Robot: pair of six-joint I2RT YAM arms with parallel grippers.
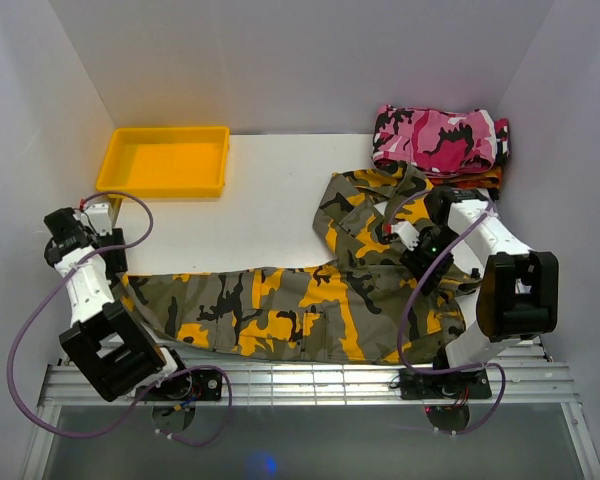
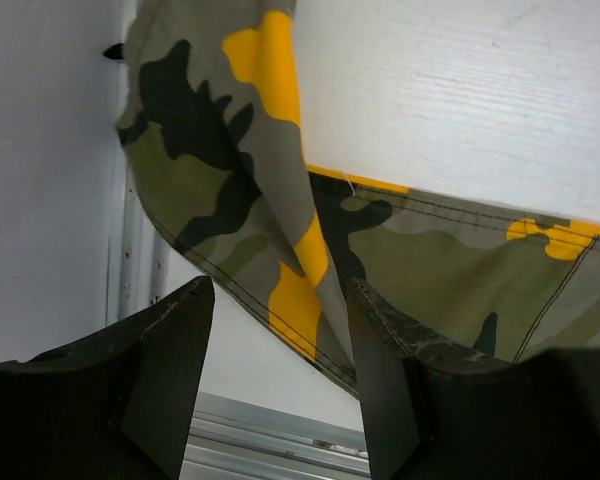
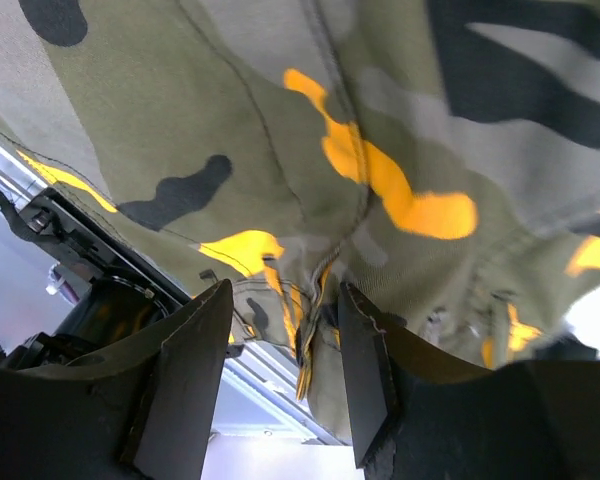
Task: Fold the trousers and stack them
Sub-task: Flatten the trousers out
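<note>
- the trousers (image 1: 300, 310) lie on the white bench (image 1: 250, 215), with one leg stretched flat along the near edge toward the left. the rest is bunched and turned up toward the far right.
- the left claw (image 1: 113, 262) sits at the left end of that stretched leg, close to the side wall.
- in the left wrist view the left claw (image 2: 280, 290) stands moderately open. the stitched hem of the trousers (image 2: 430, 270) runs slantwise across the gap above the fingers (image 2: 170, 380).
- the cloth passes close by the right-hand finger in that view and goes behind it. whether it touches cannot be told, and nothing is clamped.
- the right claw (image 1: 417, 268) is down on the heaped part of the trousers, on the right side of the bench.
- in the right wrist view the right claw (image 3: 285, 295) is also parted by a middling gap. camouflage cloth (image 3: 280, 150) fills the view above it.
- a thin raised fold with a seam stands in the gap between the two fingers (image 3: 190, 380). it does not fill the gap, and the fingers are not closed on it.
- at the far right a pink camouflage garment (image 1: 440, 140) lies folded on top of an orange one (image 1: 480, 178), just beyond the upturned part of the trousers.
- a yellow tray (image 1: 165, 185) sits at the far left, near the left end of the trousers.
- a metal rail (image 1: 310, 380) runs along the near edge of the bench, by the arm bases.
</note>
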